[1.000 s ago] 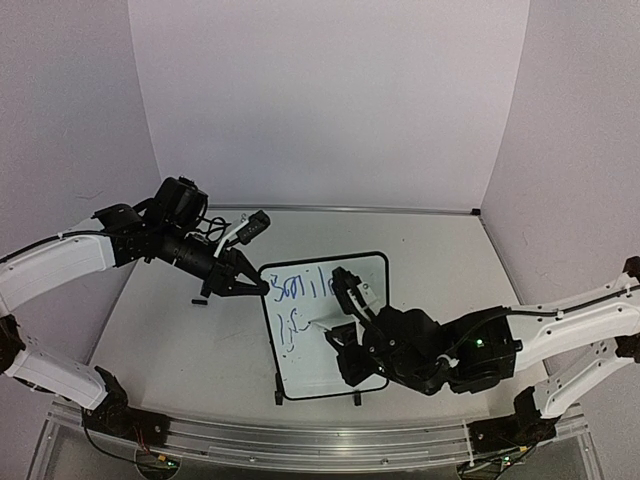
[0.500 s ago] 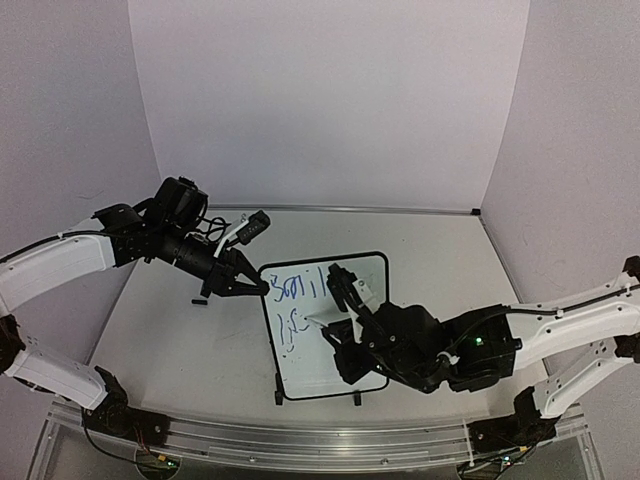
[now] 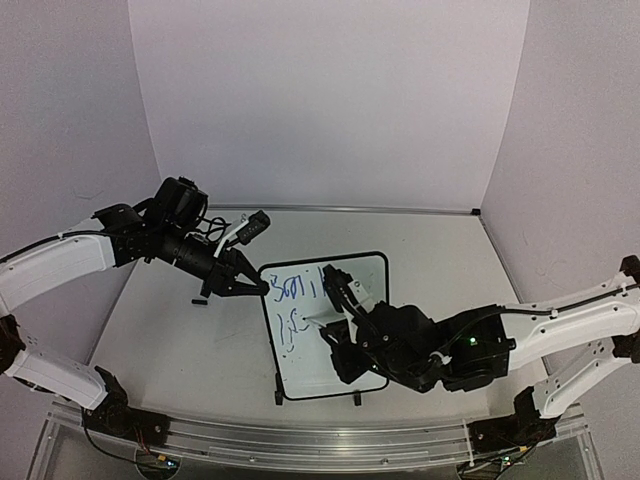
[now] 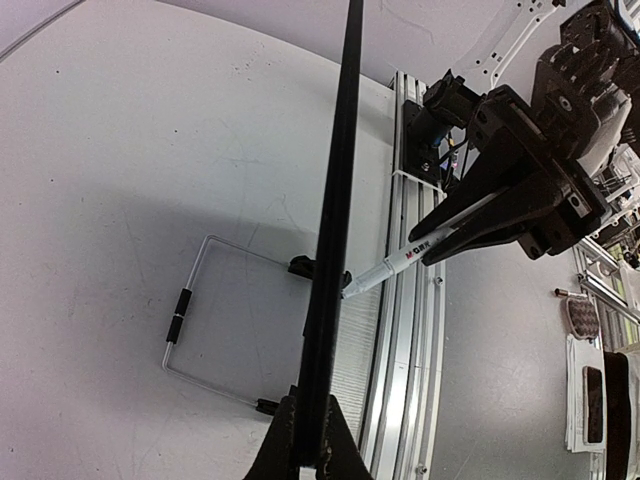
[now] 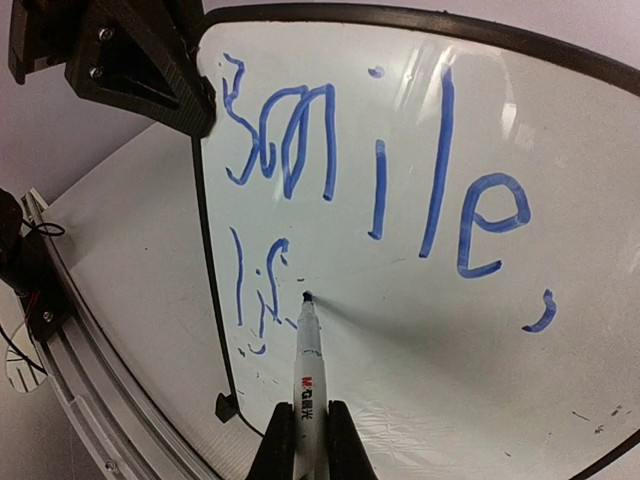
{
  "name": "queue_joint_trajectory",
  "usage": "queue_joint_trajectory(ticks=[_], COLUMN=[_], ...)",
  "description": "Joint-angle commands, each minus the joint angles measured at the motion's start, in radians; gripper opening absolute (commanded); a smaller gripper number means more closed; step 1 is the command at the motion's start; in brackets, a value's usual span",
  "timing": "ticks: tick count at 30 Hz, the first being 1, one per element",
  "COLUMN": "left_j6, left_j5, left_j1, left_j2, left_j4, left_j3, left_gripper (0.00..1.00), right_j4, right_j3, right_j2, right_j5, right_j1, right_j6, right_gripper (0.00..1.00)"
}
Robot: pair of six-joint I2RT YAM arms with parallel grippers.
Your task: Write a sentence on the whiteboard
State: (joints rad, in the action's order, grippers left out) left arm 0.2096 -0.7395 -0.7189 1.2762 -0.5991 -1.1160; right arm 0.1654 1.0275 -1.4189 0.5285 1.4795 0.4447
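Observation:
The whiteboard (image 3: 312, 362) stands tilted at the table's middle, and the left wrist view shows it edge-on (image 4: 335, 200). My left gripper (image 3: 258, 286) is shut on its top left edge (image 4: 308, 440). The sentence in blue reads "Smile," (image 5: 380, 170) on the first line and roughly "lif" (image 5: 255, 290) on the second. My right gripper (image 3: 340, 320) is shut on a white marker (image 5: 308, 370). The marker's tip touches the board just right of "lif". The marker also shows in the left wrist view (image 4: 400, 262). My right arm hides part of the first line in the top view.
A thin wire stand (image 4: 190, 310) with black sleeves lies on the table behind the board. An aluminium rail (image 3: 300, 445) runs along the near table edge. White walls close in the back and both sides.
My right gripper and the marker have shifted slightly left across the board, covering more of the first line. My left gripper has not moved.

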Motion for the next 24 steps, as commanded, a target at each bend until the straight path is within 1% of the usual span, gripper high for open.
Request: queue_joint_trajectory(ticks=[1, 7, 24], left_j6=[0.021, 0.022, 0.022], left_j5=[0.06, 0.058, 0.056], left_j1=[0.014, 0.013, 0.013], left_j2=[-0.009, -0.01, -0.01], left_j4=[0.015, 0.015, 0.015], left_j3=[0.006, 0.005, 0.005], left_gripper=[0.0, 0.0, 0.0], right_j4=[-0.006, 0.009, 0.063], right_j3=[0.018, -0.003, -0.01], right_j2=[-0.009, -0.004, -0.051], right_j5=[0.001, -0.023, -0.111], right_j1=[-0.01, -0.01, -0.01], right_j6=[0.031, 0.072, 0.15], right_gripper=[0.0, 0.0, 0.0])
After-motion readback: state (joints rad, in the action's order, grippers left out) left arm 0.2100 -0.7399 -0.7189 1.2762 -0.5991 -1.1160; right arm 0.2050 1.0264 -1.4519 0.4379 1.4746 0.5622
